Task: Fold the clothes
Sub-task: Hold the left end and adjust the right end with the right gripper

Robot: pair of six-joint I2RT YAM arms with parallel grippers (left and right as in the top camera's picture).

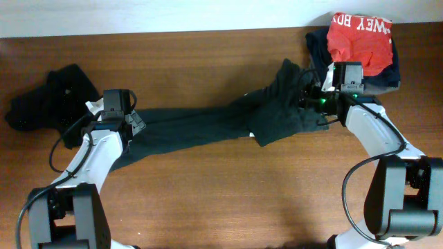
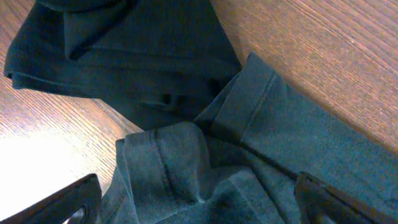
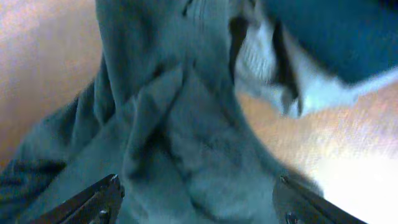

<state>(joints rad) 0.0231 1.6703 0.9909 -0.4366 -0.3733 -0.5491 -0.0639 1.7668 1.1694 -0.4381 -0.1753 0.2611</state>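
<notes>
A dark green T-shirt (image 1: 208,128) lies bunched and stretched in a long band across the table between my two grippers. My left gripper (image 1: 133,124) is over its left end. In the left wrist view the fingers (image 2: 198,186) are spread wide, with the shirt's hemmed folds (image 2: 261,106) between them. My right gripper (image 1: 309,104) is at the crumpled right end (image 1: 280,104). In the right wrist view its fingers (image 3: 198,183) are wide apart over the green cloth (image 3: 180,124). A black garment (image 1: 48,100) lies heaped at the far left.
A pile at the back right holds a dark blue garment (image 1: 387,76) topped by red cloth with white lettering (image 1: 360,38). Blue cloth (image 3: 336,31) shows blurred in the right wrist view. The wooden table (image 1: 221,200) ends at a white wall behind.
</notes>
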